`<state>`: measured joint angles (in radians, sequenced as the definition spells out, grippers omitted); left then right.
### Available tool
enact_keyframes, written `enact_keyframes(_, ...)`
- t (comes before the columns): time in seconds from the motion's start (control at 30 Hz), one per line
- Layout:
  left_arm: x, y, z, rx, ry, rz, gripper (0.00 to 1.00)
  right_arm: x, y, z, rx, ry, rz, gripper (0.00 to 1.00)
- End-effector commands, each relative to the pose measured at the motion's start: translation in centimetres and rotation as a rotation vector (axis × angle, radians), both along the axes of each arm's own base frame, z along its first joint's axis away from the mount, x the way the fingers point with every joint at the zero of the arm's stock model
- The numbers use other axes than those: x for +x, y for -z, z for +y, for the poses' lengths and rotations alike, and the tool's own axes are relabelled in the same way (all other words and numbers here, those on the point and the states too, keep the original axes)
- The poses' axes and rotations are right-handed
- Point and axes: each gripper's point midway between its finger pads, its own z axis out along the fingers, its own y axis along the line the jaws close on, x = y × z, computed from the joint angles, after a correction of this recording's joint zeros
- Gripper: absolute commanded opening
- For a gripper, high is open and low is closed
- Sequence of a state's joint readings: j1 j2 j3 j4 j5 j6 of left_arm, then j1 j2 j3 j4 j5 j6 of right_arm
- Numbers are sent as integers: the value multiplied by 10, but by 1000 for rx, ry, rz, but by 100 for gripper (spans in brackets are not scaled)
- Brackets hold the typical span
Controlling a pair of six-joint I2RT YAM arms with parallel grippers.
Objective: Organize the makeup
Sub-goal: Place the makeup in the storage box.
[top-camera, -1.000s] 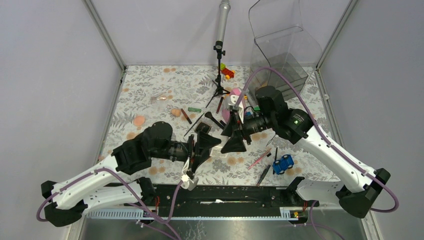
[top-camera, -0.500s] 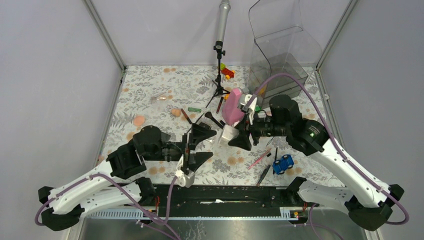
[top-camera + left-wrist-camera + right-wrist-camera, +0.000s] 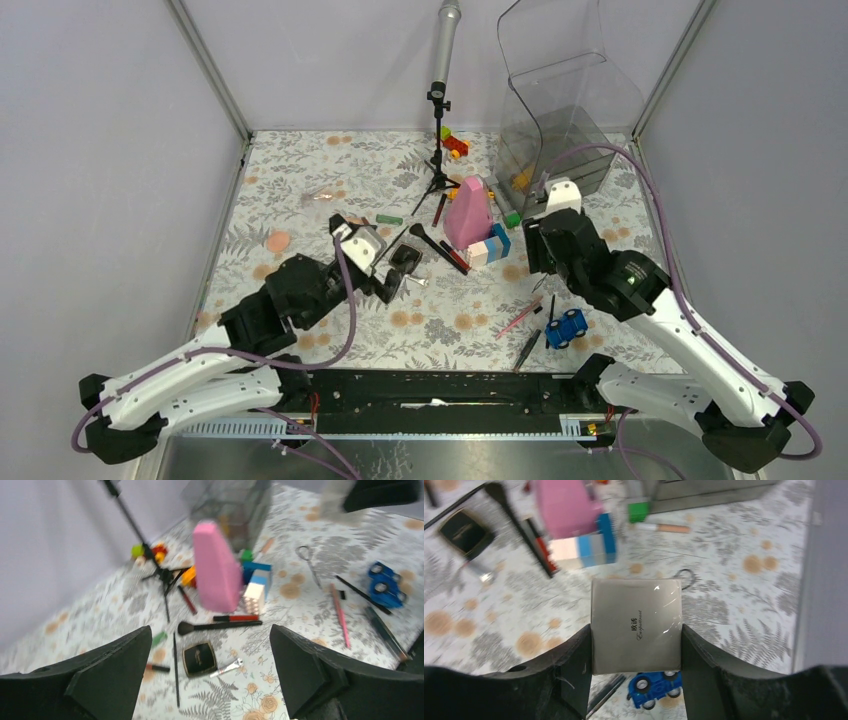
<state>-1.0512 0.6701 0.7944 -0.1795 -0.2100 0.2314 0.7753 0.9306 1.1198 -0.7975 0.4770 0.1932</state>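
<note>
Right claw (image 3: 636,647): you have it clamped on the flat square (image 3: 636,625), one finger (image 3: 574,667) on each side edge, square held flat above the worktop (image 3: 744,605). Ahead of this claw, just past the square's far edge, are the blocks (image 3: 584,545), with the pink cone (image 3: 566,502) touching them from behind. Far ahead-left you see the compact (image 3: 466,530). The toy car (image 3: 654,685) sits under the claw's near side.

Left claw (image 3: 210,640): your fingers (image 3: 105,680) are wide apart with nothing between them, hanging over the worktop. The compact lies straight ahead between the fingers. Just beyond it the brush (image 3: 220,626) lies crosswise, with the red pencil (image 3: 236,618) just beside it on the far side. The cone stands upright farther ahead, blocks at its right. The green tube (image 3: 159,639) is ahead-left, near the left finger. The pink pencil (image 3: 339,615) is ahead-right, with the car beyond it. One sponge (image 3: 277,241) lies well to the left of this claw.
</note>
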Motion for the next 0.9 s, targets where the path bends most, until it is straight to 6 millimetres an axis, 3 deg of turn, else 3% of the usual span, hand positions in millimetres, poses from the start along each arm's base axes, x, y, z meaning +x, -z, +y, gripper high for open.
enact_keyframes(0.0,34,0,43,-136,-401,164,99,28,-27,-51,-52,312,-134,25)
enact_keyframes(0.2,35,6,41,-114,-469,298,99,85,-24,-84,31,372,-123,17)
enact_keyframes(0.37,28,2,37,-80,-488,416,99,127,-31,-96,23,376,-137,11)
enact_keyframes(0.53,29,-10,42,-123,-505,401,99,169,-40,-108,44,376,-159,11)
enact_keyframes(0.67,29,-11,47,-172,-502,375,99,200,-48,-111,39,321,-178,10)
enact_keyframes(0.87,31,6,52,-176,-497,314,99,255,-51,-92,32,164,-170,8)
